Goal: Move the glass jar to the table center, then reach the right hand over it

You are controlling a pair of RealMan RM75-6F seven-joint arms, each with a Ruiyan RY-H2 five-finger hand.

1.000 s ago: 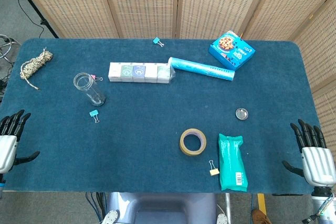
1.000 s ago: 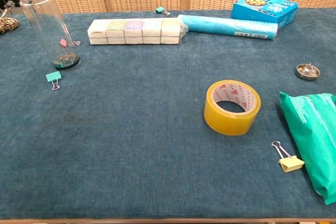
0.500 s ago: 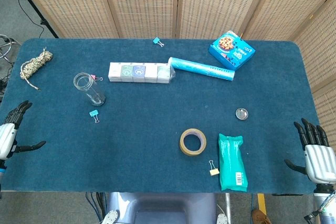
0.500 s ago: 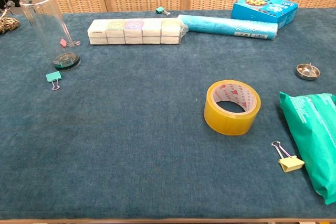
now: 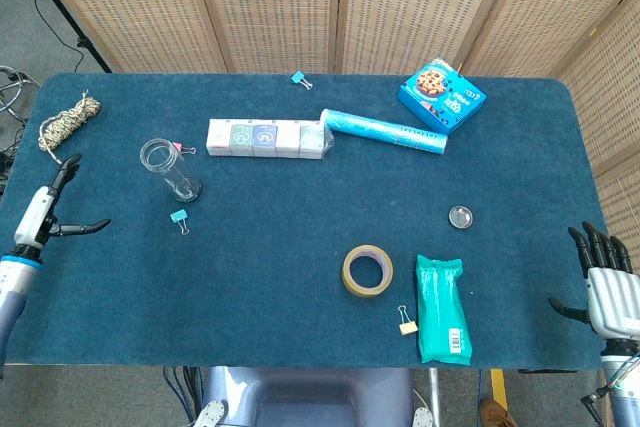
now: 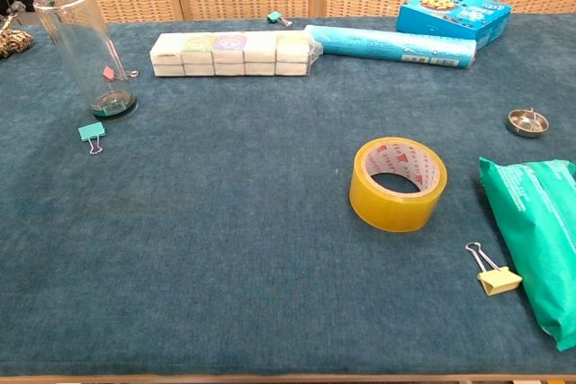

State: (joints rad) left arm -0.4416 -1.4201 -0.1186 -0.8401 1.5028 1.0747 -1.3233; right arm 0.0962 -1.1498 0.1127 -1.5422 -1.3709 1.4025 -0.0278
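The table [image 5: 300, 277] was covered edge to edge in a dark blue, felt-like cloth, and behind it stood a folding screen [image 5: 270, 7] of woven cane panels in pale wooden frames; grey floor and a black cable [image 5: 60, 17] showed past the far left corner. The glass jar [image 5: 170, 169] stood upright and uncapped on the left part of the cloth, well away from the middle, with a teal binder clip [image 5: 180, 218] just in front of it and a pink clip [image 5: 178, 147] just behind. To its right lay a row of small white boxes [image 5: 266, 137] wrapped together, and a light blue tube [image 5: 383, 131] lay angled beside that row's right end. A blue cookie box [image 5: 441, 96] sat near the far right, another teal clip [image 5: 298, 78] near the far edge, and a coil of twine [image 5: 66, 123] at the far left. Nearer the front were a roll of yellow tape [image 5: 367, 270], a green sealed packet [image 5: 442, 308], a yellow binder clip [image 5: 406, 323] and a small round metal cap [image 5: 461, 216]. The left hand [image 5: 40, 217] hovered at the table's left edge, fingers apart and holding nothing. The right hand [image 5: 608, 287] hung off the front right corner, fingers spread and empty.
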